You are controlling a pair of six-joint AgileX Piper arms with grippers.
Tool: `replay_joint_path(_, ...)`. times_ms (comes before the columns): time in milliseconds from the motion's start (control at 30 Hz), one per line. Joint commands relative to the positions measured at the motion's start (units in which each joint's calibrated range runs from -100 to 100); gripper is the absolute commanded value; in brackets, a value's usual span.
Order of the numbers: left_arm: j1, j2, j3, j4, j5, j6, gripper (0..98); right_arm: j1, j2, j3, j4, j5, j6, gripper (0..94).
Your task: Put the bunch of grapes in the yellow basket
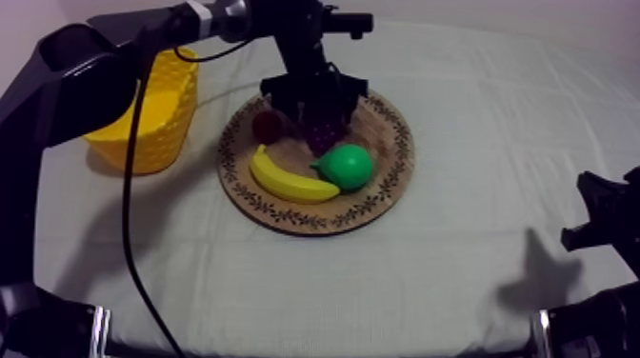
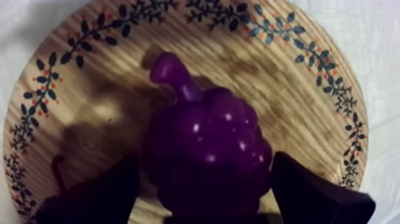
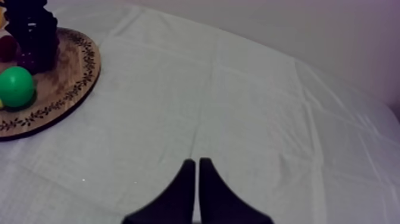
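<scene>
The purple bunch of grapes [image 1: 325,130] [image 2: 208,143] lies at the back of the round wooden board [image 1: 386,195] [image 2: 286,77]. My left gripper [image 1: 318,112] [image 2: 205,159] is down over it, open, one black finger [image 2: 101,193] close at each side of the bunch; I cannot tell whether they touch it. The grapes rest on the wood. The yellow basket [image 1: 157,114] stands left of the board. My right gripper [image 1: 598,214] [image 3: 197,176] sits low at the right edge, shut on nothing, its fingers lying together as a wedge.
On the board also lie a banana [image 1: 290,181], a green pear [image 1: 348,167] [image 3: 16,86] and a small red fruit [image 1: 267,126]. The right wrist view has the board [image 3: 71,89] with my left arm [image 3: 33,33] over it. Bare cloth spreads to the right.
</scene>
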Motion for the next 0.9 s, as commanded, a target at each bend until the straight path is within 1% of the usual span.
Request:
replay_joint_path(0,-0.03,0.46,-0.54,0.07,0.23,-0.07,81.7,-0.02,0.00,-0.01,-0.02,0.01,0.02,0.5)
replay_joint_path(500,-0.03,1.20,-1.27,0.36,0.63,-0.50,79.8,-0.23,0.00,-0.01,-0.02,0.01,0.02,0.5)
replay_joint_path(767,0.17,1.16,-1.41,0.37,0.29,-0.96,66.4,-0.23,0.00,-0.01,-0.02,0.01,0.02,0.5)
replay_joint_path(867,0.22,1.10,-1.38,0.35,0.20,-0.89,59.1,-0.23,0.00,-0.01,-0.02,0.01,0.02,0.5)
